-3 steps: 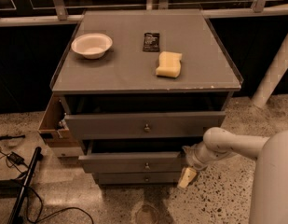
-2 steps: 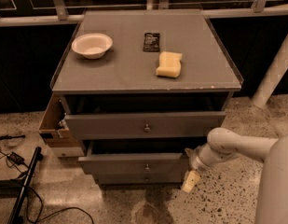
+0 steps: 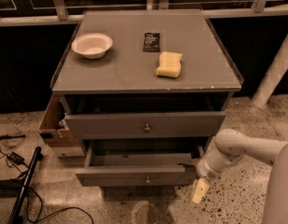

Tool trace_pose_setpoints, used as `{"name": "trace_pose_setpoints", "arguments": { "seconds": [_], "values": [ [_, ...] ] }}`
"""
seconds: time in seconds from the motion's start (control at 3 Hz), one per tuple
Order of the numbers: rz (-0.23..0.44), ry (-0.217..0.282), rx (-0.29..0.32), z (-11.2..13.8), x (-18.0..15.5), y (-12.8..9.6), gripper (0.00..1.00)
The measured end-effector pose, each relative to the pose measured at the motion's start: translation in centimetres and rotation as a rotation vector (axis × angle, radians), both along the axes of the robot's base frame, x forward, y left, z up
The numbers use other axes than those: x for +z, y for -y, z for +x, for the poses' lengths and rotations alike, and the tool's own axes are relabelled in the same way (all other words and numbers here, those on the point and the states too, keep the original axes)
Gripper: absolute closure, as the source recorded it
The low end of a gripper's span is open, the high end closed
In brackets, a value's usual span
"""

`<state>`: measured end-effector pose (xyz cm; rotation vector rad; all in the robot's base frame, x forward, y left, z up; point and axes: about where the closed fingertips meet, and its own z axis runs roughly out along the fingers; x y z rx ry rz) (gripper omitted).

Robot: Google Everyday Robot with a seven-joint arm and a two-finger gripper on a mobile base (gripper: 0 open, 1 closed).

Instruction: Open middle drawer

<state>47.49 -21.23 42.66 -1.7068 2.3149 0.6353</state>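
The gripper point(image 3: 199, 190) hangs low, pointing at the floor. It is wide open, and it seems to grasp nothing. Just to its left, the right end of the middle drawer point(image 3: 134, 175) stands pulled well out. That drawer's knob point(image 3: 147, 179) is farther left, well apart from the gripper.

The main risk is the wrist brushing that corner on the way out and nudging the drawer back in or skewing it on its runners. The upper drawer point(image 3: 143, 124), above and left of the gripper, also juts out, so lifting straight up could strike it and shake the bowl point(image 3: 92, 45) on the counter point(image 3: 125, 71).
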Motion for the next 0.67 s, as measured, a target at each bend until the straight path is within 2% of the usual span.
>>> {"name": "trace_pose_setpoints", "arguments": {
  "seconds": [0.33, 0.67],
  "values": [
    [-0.003, -0.071, 0.034, -1.91, 1.58, 0.63, 0.00],
    [-0.001, -0.083, 0.039, -2.26, 1.60, 0.57, 0.00]
  ]
}}
